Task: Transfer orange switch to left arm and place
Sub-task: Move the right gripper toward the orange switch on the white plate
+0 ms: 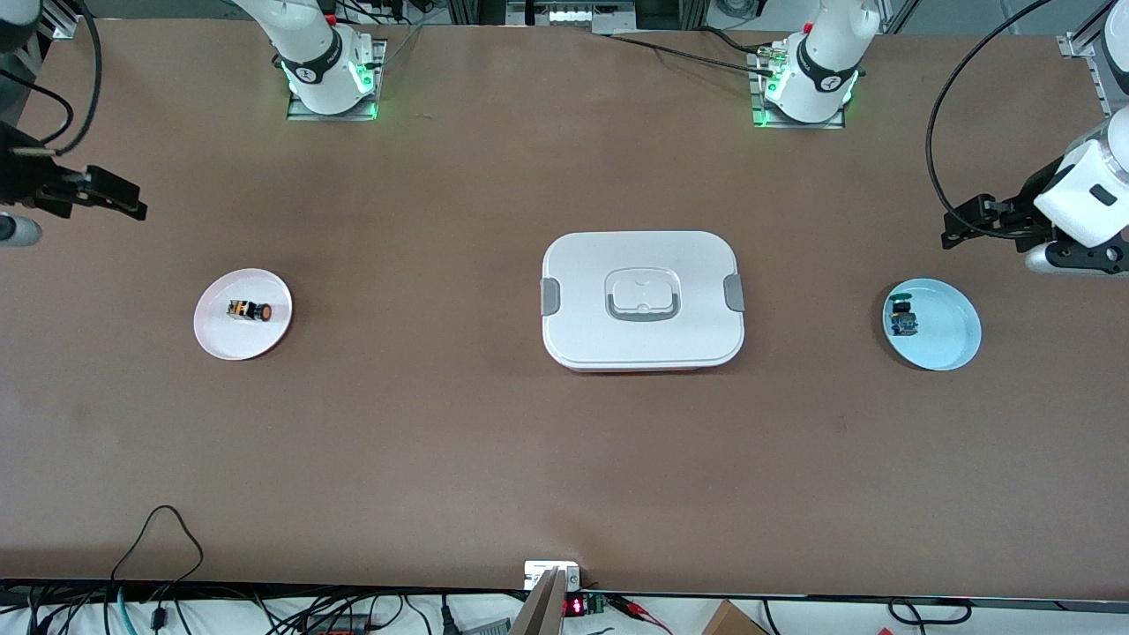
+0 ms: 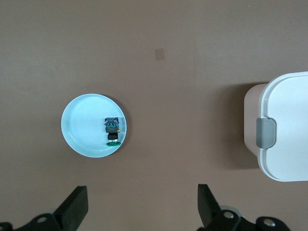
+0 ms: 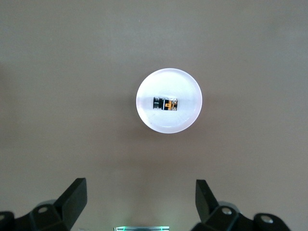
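Note:
The orange switch [image 1: 250, 310] lies on its side on a small pale pink plate [image 1: 220, 339] toward the right arm's end of the table. In the right wrist view the switch [image 3: 165, 103] and plate [image 3: 187, 115] show apart from my right gripper [image 3: 141, 199], which is open and empty. In the front view the right gripper [image 1: 123, 201] hangs over the table's right-arm end. The white box [image 1: 642, 300] stands lidded at the table's middle. My left gripper [image 1: 966, 225] is open and empty over the left-arm end; it also shows in the left wrist view [image 2: 143, 204].
A light blue plate [image 1: 953, 344] near the left arm's end holds a green-capped switch with a blue body [image 1: 903, 317]; both show in the left wrist view, plate [image 2: 82, 130] and switch [image 2: 112, 131], with the box's clipped end [image 2: 284, 125] beside.

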Controlling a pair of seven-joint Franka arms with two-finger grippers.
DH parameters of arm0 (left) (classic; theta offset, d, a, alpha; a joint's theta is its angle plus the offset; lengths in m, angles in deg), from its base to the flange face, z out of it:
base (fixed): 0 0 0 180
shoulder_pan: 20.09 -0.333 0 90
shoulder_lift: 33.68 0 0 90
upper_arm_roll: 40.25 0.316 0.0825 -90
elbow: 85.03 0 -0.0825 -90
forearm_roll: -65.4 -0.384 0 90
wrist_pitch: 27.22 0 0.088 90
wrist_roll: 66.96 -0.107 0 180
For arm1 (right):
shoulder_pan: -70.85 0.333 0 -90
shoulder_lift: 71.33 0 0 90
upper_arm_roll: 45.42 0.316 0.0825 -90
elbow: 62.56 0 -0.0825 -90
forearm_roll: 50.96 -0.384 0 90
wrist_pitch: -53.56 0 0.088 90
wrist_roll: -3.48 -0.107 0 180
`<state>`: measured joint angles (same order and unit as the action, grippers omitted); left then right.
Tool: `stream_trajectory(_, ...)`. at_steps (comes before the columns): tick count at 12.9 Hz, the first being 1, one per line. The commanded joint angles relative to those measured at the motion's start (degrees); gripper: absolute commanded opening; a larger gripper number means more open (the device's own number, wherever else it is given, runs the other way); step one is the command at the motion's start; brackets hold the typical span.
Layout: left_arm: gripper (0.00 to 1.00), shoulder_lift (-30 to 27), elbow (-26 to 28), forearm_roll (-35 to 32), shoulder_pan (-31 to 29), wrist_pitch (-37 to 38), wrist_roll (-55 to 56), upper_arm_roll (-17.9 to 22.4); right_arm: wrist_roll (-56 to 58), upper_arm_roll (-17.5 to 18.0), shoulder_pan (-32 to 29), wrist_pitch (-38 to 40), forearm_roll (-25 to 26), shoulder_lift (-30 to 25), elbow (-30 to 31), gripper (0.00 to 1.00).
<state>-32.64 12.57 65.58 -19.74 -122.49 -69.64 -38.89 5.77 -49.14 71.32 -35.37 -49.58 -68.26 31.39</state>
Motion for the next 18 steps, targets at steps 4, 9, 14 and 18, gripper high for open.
stream_trajectory(4, 1.0, 0.5, -1.5, -0.4, -0.2, 1.3, 0.0, 0.0, 0.6, -0.1, -0.7, 0.4, -0.1, 4.7, -1.2, 1.0)
stream_trajectory(9, 1.0, 0.5, -1.5, -0.4, -0.2, 1.4, 0.0, 0.1, 0.8, -0.2, -0.4, -1.2, 1.7, 7.9, -1.3, 1.0)
stream_trajectory(14, 1.0, 0.5, -1.5, -0.4, -0.2, 1.4, 0.0, 0.2, 0.9, -0.2, -0.3, -5.9, 4.8, 13.4, -1.2, 1.0)
stream_trajectory(18, 1.0, 0.5, -1.5, -0.4, -0.2, 1.4, 0.0, 0.2, 0.5, -0.1, -0.7, -14.0, 6.6, 14.6, 3.3, 1.0)
